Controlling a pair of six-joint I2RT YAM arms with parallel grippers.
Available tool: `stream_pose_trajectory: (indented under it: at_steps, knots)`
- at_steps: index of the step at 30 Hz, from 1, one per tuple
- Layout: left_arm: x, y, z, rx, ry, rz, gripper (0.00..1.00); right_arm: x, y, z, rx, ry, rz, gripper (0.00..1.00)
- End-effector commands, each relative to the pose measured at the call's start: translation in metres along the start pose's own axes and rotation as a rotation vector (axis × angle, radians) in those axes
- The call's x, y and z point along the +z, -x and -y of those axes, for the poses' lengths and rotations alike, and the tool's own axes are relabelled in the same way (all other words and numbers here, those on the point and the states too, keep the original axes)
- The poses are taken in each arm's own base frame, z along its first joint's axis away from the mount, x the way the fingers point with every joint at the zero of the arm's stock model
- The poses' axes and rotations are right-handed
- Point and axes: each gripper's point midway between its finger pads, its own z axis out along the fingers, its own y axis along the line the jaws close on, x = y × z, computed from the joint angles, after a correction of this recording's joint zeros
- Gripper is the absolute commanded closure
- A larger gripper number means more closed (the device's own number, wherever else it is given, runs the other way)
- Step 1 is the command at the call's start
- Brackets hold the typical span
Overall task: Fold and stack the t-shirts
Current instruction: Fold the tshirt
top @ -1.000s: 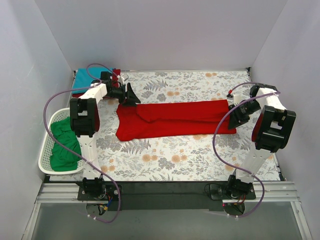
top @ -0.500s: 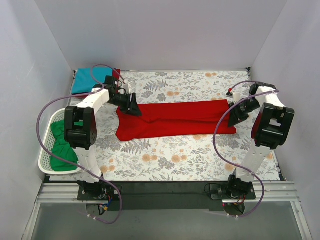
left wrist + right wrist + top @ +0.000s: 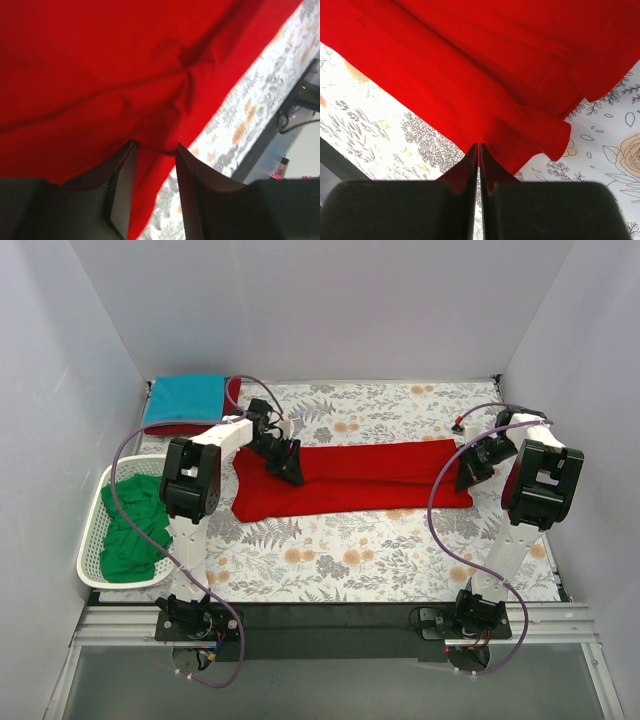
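Note:
A bright red t-shirt, folded into a long band, lies across the middle of the table. My left gripper sits low over its left part. In the left wrist view the left gripper stands open, its fingers either side of the red cloth's near edge. My right gripper is at the band's right end. In the right wrist view the right gripper is shut, with a sliver of the red cloth's folded edge between its tips.
A folded teal t-shirt lies on a darker red one at the back left corner. A green t-shirt fills the white basket at the left edge. The floral table cover shows in front of the red band.
My left gripper has moved right and down over the red shirt's left part, its jaws narrowing. My right gripper has closed on the shirt's right end.

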Motion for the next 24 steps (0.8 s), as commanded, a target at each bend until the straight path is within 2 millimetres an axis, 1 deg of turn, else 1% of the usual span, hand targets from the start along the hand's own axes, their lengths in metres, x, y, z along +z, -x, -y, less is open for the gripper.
stream_pose_trajectory:
  at_steps: [1, 2, 3, 7, 8, 10, 12, 13, 15, 16, 17, 18, 19, 20, 21, 22, 23, 24]
  knots:
    - [-0.001, 0.028, -0.002, 0.043, 0.037, 0.049, 0.66, -0.007, 0.011, 0.004, -0.015, -0.025, 0.027, 0.94]
    - [0.001, 0.032, -0.005, 0.042, 0.037, 0.051, 0.66, -0.007, 0.01, 0.005, -0.018, -0.03, 0.023, 0.97]
    - [-0.002, 0.043, -0.002, 0.057, 0.04, 0.077, 0.66, -0.007, 0.01, 0.005, -0.018, -0.031, 0.022, 0.99]
    - [-0.008, 0.075, 0.004, 0.098, 0.042, 0.165, 0.66, -0.006, 0.004, 0.002, -0.015, -0.026, 0.012, 0.99]
    - [-0.009, 0.08, 0.003, 0.1, 0.049, 0.181, 0.66, -0.006, 0.004, 0.001, -0.017, -0.026, 0.014, 0.99]
    - [-0.012, 0.097, 0.004, 0.111, 0.06, 0.232, 0.64, -0.006, 0.003, -0.001, -0.015, -0.019, 0.015, 0.99]
    - [-0.012, 0.108, 0.0, 0.113, 0.081, 0.26, 0.64, -0.005, 0.004, -0.002, -0.014, -0.011, 0.02, 0.99]
    - [-0.016, 0.121, 0.001, 0.116, 0.095, 0.296, 0.62, -0.005, 0.005, -0.003, -0.015, -0.007, 0.025, 0.99]
    - [-0.023, 0.13, -0.001, 0.126, 0.13, 0.327, 0.6, -0.006, 0.008, -0.004, -0.019, -0.002, 0.04, 0.99]
    - [-0.027, 0.132, 0.002, 0.132, 0.127, 0.333, 0.6, -0.007, 0.01, -0.005, -0.024, -0.003, 0.043, 0.99]
    - [-0.038, 0.133, 0.01, 0.173, 0.123, 0.345, 0.6, -0.008, 0.011, -0.005, -0.027, -0.002, 0.047, 0.99]
    - [-0.044, 0.127, 0.016, 0.185, 0.089, 0.339, 0.62, -0.008, 0.013, -0.006, -0.032, -0.002, 0.051, 0.99]
    - [-0.044, 0.113, 0.015, 0.17, 0.079, 0.306, 0.63, -0.009, 0.015, -0.009, -0.047, -0.002, 0.056, 0.99]
    - [-0.053, 0.106, 0.021, 0.205, 0.081, 0.3, 0.64, -0.009, 0.016, -0.011, -0.052, 0.003, 0.06, 0.99]
    - [-0.054, 0.097, 0.021, 0.204, 0.085, 0.274, 0.66, -0.008, 0.017, -0.013, -0.059, 0.008, 0.062, 0.99]
    - [-0.055, 0.08, 0.025, 0.188, 0.077, 0.228, 0.66, -0.006, 0.019, -0.017, -0.076, 0.012, 0.057, 0.99]
    - [-0.05, 0.064, 0.021, 0.173, 0.073, 0.186, 0.66, -0.004, 0.021, -0.018, -0.088, 0.011, 0.059, 0.99]
    - [-0.049, 0.054, 0.021, 0.152, 0.068, 0.16, 0.66, 0.0, 0.023, -0.022, -0.102, 0.014, 0.056, 0.99]
